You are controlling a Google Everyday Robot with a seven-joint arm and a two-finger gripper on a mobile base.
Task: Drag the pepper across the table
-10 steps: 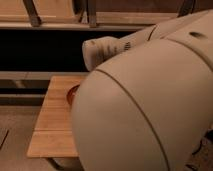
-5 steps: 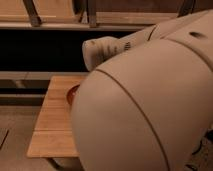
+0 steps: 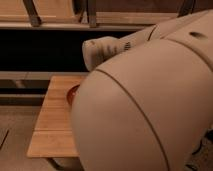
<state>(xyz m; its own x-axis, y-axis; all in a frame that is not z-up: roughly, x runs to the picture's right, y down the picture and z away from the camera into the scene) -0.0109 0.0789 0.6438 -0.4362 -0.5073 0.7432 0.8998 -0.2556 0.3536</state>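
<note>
My arm's big white shell [image 3: 150, 105] fills the right and middle of the camera view. The gripper is out of sight behind it, with its jaws standing wide. To the left, part of the light wooden table [image 3: 52, 122] shows. At the shell's edge, the rim of an orange-red bowl [image 3: 72, 94] peeks out on the tabletop. The pepper is hidden from view.
A dark recess [image 3: 40, 55] runs behind the table under a wooden shelf [image 3: 55, 22]. Beige floor [image 3: 15, 135] lies to the left of the table and in front of it. The table's right part is covered by the arm.
</note>
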